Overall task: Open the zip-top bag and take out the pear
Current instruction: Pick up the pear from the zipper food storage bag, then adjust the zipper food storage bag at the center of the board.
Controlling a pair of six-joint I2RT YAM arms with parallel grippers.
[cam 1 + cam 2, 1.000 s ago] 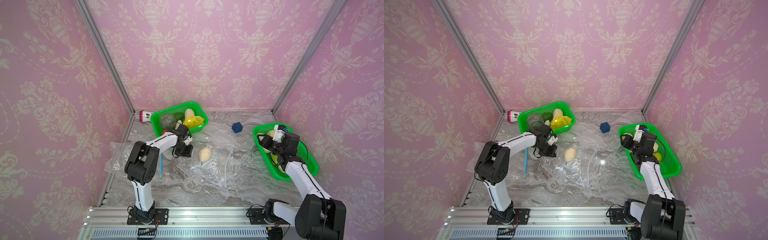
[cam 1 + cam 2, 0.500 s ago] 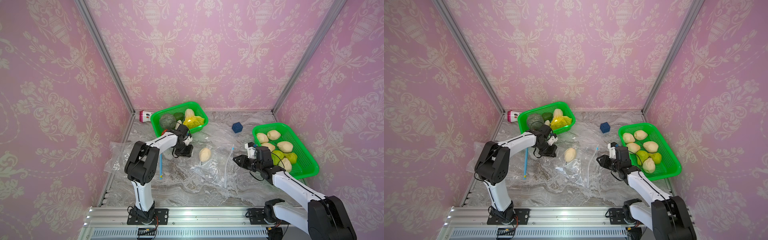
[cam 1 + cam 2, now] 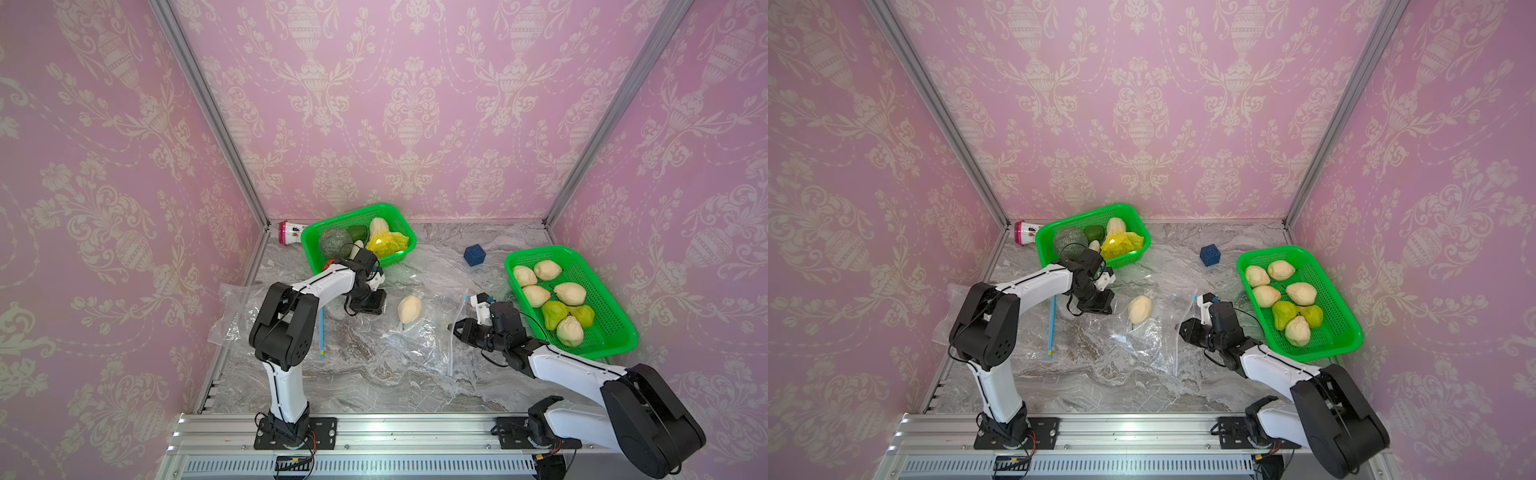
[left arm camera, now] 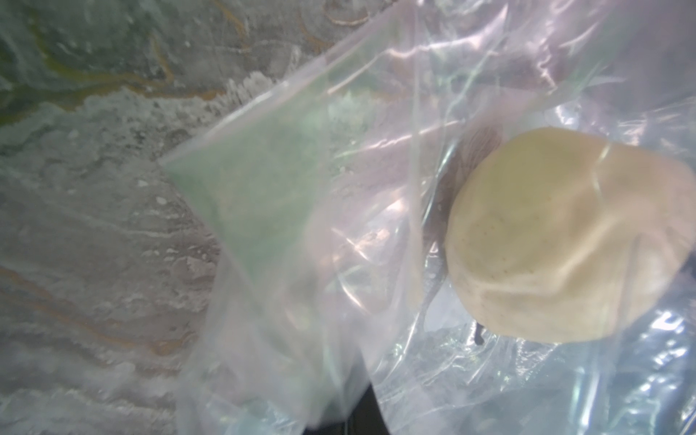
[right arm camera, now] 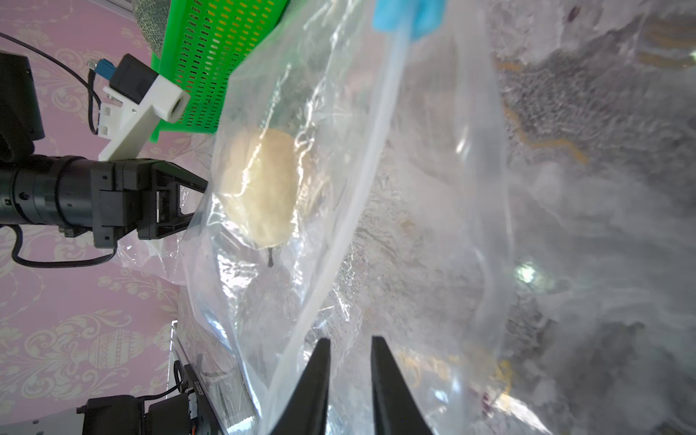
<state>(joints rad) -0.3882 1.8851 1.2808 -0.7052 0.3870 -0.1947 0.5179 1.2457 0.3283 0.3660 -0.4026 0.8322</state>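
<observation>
Clear plastic zip-top bag (image 3: 419, 345) lies crumpled on the grey marble table (image 3: 353, 386), centre of frame in both top views. The pear (image 3: 409, 308), pale yellow, is inside the bag at its upper-left end, lying on the table.

Left gripper (image 3: 379, 306) is just left of the pear, low on the table. Its jaws are together and clamped on the bag's edge. Left wrist view shows film drawn toward it and the pear (image 4: 546, 233) behind plastic.

Right gripper (image 3: 452, 328) is at the bag's right edge, centre-right of frame, tips at the white zip strip (image 3: 451, 361). Right wrist view shows its fingertips (image 5: 316, 376) a narrow gap apart, with the strip just beside one of them. Can't tell if any film sits between them. The blue slider (image 3: 465, 297) is at the strip's upper end. Can't tell whether the zip is parted.

Right basket (image 3: 623, 349), green, at right of frame, holds seven pear-like fruits, two of them green. Back basket (image 3: 353, 210), green, upper centre, holds a netted melon and yellow leafy veg. The blue cube (image 3: 474, 254) sits on the table between the baskets. The second bag (image 3: 232, 307), also clear, lies at left of frame beside the left arm, with a blue strip (image 3: 321, 332) along it. The pink-capped bottle (image 3: 291, 232) lies in the back-left corner.
</observation>
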